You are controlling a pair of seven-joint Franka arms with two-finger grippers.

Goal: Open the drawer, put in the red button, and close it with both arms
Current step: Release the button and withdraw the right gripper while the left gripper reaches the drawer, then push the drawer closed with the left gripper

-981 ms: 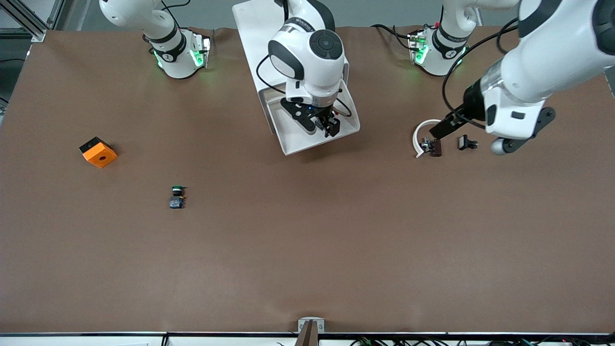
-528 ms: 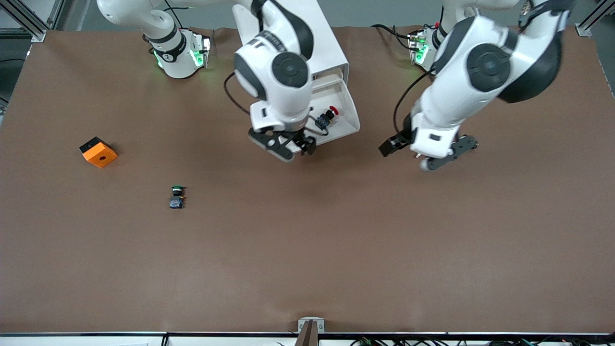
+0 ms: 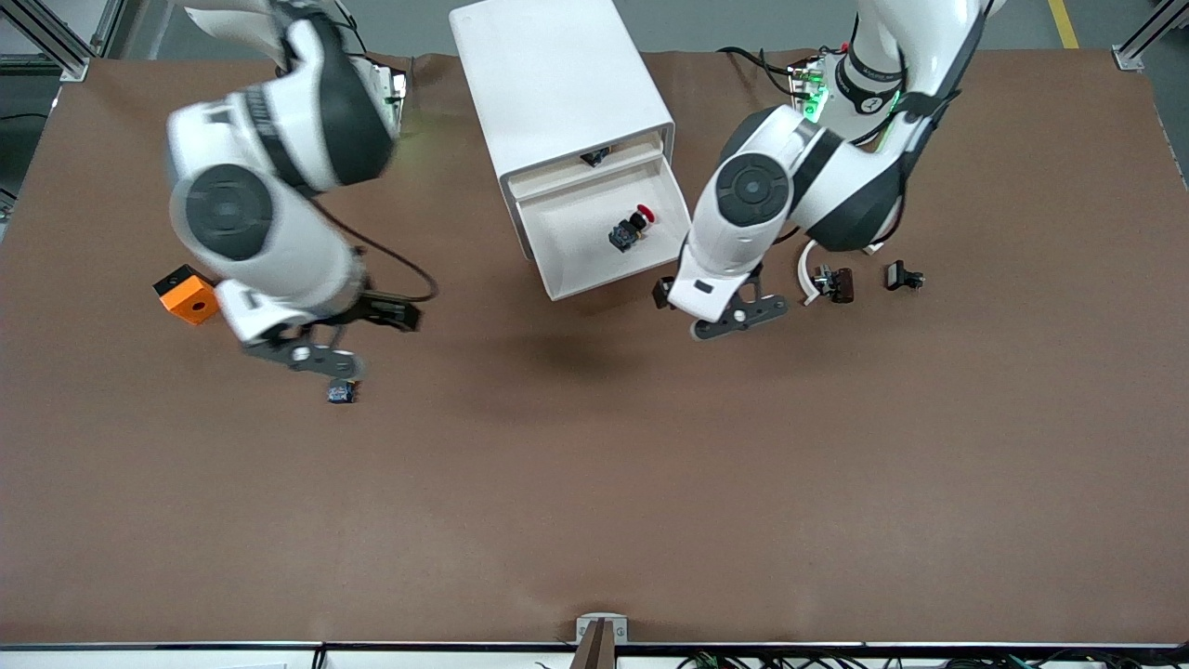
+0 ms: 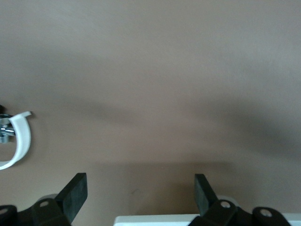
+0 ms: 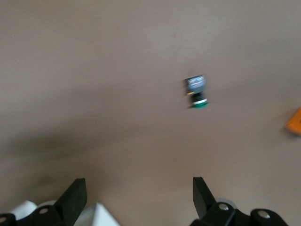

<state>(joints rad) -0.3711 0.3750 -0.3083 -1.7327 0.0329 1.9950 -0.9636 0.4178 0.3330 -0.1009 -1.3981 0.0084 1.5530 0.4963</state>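
The white cabinet [image 3: 557, 74] has its drawer [image 3: 567, 269] pulled open. The red button [image 3: 633, 227] lies in the drawer on its side, red cap toward the left arm's end. My left gripper [image 3: 663, 294] is open and empty, well above the table near the drawer's front corner at the left arm's end. In the left wrist view the left gripper [image 4: 139, 195] is spread wide over bare table, with a white edge [image 4: 188, 220] between the jaws. My right gripper [image 3: 390, 313] is open and empty, over the table near the green-capped button [image 3: 342, 393]; the right wrist view shows this gripper [image 5: 139, 197] open.
An orange block [image 3: 190, 295] sits toward the right arm's end; it also shows in the right wrist view [image 5: 295, 122], as does the green button [image 5: 197, 92]. A white curved piece [image 3: 808, 269], a dark part [image 3: 841, 283] and a small black part [image 3: 903, 276] lie beside the left arm.
The right arm let the red button go in the drawer and swung away toward the green button. The left arm came from the small parts to the drawer's front corner.
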